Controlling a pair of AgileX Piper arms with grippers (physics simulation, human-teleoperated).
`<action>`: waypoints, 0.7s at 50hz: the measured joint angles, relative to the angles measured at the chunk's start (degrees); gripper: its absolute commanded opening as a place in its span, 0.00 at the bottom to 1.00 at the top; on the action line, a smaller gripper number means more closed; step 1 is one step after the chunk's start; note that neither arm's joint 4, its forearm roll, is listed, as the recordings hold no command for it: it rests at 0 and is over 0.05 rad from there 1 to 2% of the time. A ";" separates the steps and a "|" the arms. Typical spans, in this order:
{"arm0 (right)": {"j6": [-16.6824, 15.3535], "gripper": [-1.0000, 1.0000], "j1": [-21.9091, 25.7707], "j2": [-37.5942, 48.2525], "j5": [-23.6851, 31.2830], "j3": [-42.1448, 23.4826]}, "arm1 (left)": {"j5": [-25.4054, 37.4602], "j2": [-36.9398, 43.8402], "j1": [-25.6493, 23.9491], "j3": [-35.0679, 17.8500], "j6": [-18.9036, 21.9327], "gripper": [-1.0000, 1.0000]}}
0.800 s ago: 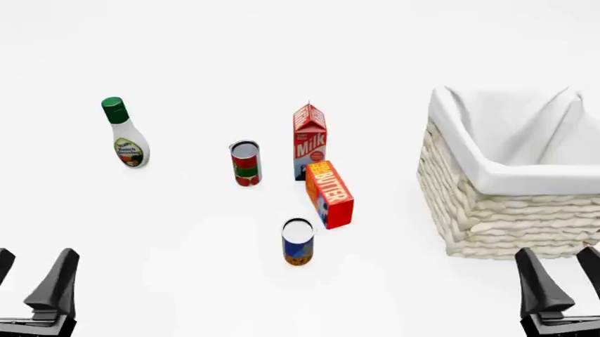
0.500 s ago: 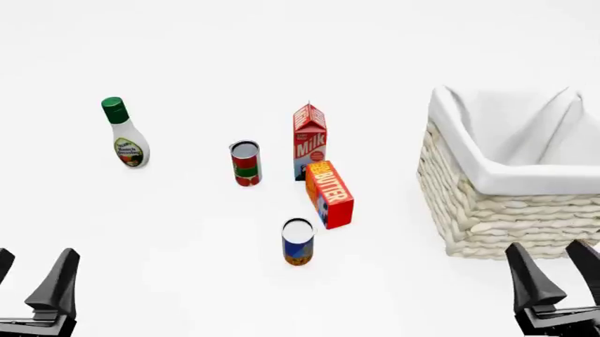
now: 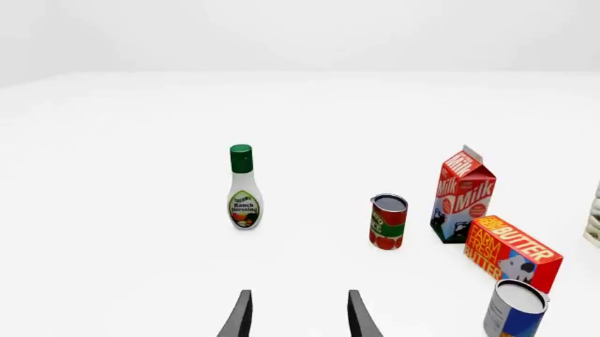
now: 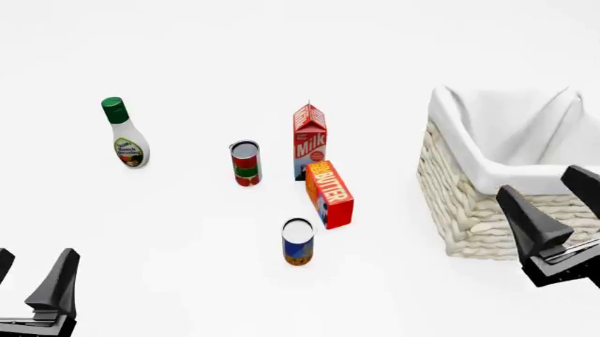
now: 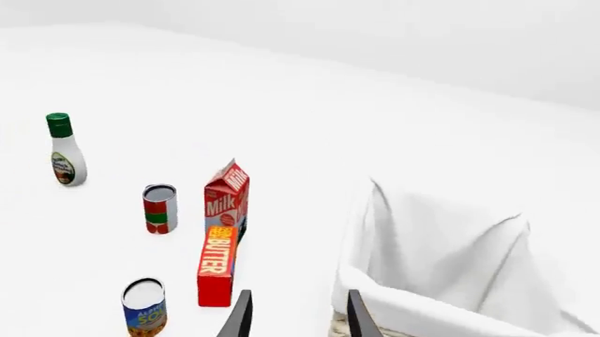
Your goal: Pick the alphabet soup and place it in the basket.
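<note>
Alphabet soup (image 4: 298, 241): small upright can on the table, silver-white top, dark blue label, orange-brown band at the base; seen near the table's middle in the front view.
Basket (image 4: 468, 210): large pale woven wicker, white cloth lining folded over the rim; placed well right of the can.

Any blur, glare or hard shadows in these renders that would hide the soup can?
Front view: flat, even light, almost no shadows; alphabet soup sharp. Left wrist view: sharp, can partly cropped at the frame's edge. Right wrist view: slightly soft, can still legible, white basket lining low in contrast.
</note>
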 measured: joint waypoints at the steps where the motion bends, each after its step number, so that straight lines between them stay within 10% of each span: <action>1: -0.29 1.00 0.53 0.65 0.53 -1.02 | 0.00 0.00 0.00 0.00 0.00 1.00; 35: -0.20 1.00 17.67 30.31 19.55 -34.75 | 0.00 0.00 0.00 0.00 0.00 1.00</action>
